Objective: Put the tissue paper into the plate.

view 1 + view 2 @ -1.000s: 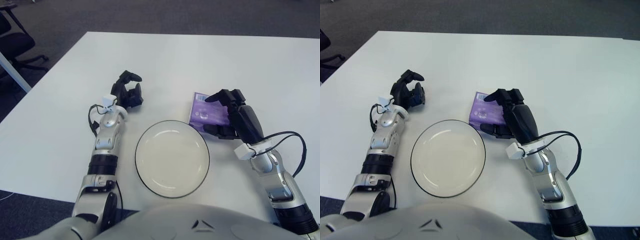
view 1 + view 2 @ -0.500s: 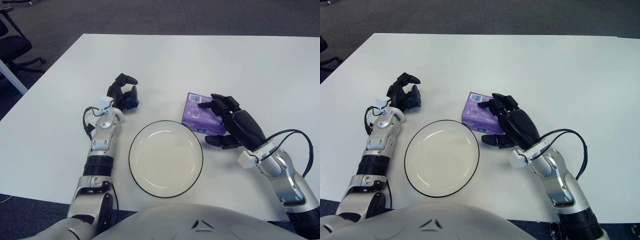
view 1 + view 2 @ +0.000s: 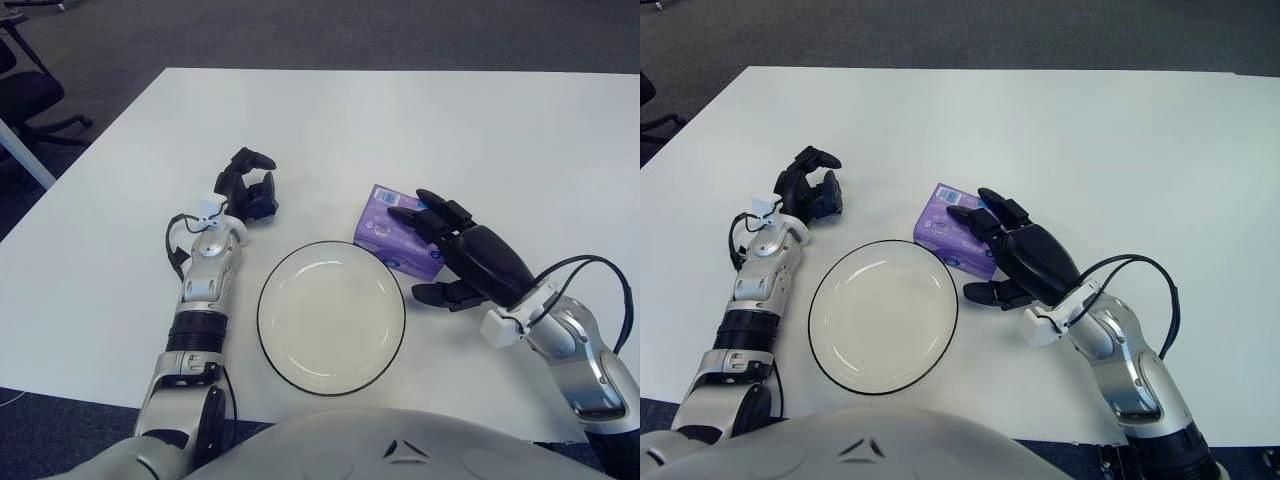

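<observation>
1. Since a second ago your right hand has moved the tissue paper leftward, so the purple pack now sits closer to the rim of the plate than it did.
2. You are touching the pack with the right hand: fingers lie over its top right side and the thumb reaches in below it.
3. Printing on the pack shows as a white label patch near its upper left corner and pale marks on top; none of it can be read.
4. Your left hand rests on the counter up and left of the plate, fingers curled and holding nothing.
5. An office chair stands on the carpet beyond the counter's left edge, well apart from everything.
</observation>
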Robot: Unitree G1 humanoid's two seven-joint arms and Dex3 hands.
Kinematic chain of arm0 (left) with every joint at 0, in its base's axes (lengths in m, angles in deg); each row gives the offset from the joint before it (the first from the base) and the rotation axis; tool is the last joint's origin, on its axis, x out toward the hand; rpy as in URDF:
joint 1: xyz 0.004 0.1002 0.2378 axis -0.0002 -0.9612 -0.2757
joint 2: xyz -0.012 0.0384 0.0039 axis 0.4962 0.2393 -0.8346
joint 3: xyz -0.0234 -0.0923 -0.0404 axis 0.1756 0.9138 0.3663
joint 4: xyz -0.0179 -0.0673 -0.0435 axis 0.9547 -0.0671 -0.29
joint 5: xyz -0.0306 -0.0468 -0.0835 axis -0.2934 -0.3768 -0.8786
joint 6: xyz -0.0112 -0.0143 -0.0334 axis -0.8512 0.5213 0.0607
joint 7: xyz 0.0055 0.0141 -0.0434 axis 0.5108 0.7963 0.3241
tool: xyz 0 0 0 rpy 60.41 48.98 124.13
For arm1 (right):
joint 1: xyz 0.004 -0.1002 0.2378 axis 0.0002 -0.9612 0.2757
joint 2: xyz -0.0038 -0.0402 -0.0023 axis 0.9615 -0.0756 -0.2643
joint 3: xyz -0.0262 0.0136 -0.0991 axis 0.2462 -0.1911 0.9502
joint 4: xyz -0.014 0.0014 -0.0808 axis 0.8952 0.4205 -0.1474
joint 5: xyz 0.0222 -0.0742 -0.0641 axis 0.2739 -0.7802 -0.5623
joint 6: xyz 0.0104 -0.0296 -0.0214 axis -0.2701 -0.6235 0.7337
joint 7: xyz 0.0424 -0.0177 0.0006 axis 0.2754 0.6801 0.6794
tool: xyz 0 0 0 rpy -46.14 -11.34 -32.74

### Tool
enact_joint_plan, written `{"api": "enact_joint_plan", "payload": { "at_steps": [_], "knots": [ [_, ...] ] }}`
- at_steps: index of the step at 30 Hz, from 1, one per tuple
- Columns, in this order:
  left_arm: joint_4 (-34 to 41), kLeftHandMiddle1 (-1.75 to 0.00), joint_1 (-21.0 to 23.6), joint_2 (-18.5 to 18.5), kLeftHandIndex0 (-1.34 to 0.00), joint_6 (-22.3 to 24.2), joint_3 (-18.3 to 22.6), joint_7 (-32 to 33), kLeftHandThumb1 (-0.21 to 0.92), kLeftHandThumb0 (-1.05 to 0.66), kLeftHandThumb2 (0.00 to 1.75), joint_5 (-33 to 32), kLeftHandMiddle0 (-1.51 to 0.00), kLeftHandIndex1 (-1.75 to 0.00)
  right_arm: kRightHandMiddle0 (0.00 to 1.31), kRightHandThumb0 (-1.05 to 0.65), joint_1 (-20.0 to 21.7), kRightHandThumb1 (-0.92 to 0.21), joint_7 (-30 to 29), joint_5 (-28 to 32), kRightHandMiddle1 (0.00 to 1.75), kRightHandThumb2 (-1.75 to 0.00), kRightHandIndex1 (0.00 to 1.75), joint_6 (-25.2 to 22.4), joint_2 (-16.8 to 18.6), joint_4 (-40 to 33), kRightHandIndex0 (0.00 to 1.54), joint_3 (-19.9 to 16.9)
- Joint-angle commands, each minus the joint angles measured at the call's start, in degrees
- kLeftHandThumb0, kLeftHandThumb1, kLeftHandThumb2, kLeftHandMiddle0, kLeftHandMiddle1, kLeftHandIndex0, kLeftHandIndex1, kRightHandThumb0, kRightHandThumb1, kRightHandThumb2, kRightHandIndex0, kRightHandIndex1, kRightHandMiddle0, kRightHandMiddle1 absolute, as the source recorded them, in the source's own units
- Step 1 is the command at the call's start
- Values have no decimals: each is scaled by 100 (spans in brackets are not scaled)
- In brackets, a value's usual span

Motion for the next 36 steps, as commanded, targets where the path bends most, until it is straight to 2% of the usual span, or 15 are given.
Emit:
{"api": "enact_joint_plan", "payload": {
  "at_steps": [1,16,25,29,36],
  "knots": [
    [-473,-175,-803,-452,-55,-24,-149,57,39,-46,122,36,-129,-175,0,-105,16,-92,34,-126,16,-90,0,-20,-9,31,0,-52],
    [-516,-175,-769,-466,-55,-24,-150,82,39,-46,122,49,-128,-175,0,-105,291,-92,-191,-268,17,-83,0,-47,217,74,0,-114],
    [-585,-175,-733,-518,-55,-47,-120,92,39,-46,122,-1,-128,-175,0,-105,867,-92,-184,-453,24,-79,0,53,-45,803,0,-179],
    [-573,-175,-731,-541,-56,-59,-111,133,39,-46,123,-4,-128,-175,0,-105,881,-92,-125,-676,26,-77,0,-1,-124,759,0,-152],
    [-550,-175,-748,-593,-56,-107,-98,201,39,-46,123,-37,-128,-175,0,-105,1171,-92,-140,-980,26,-77,0,-70,-204,1031,0,-82]
  ]
}}
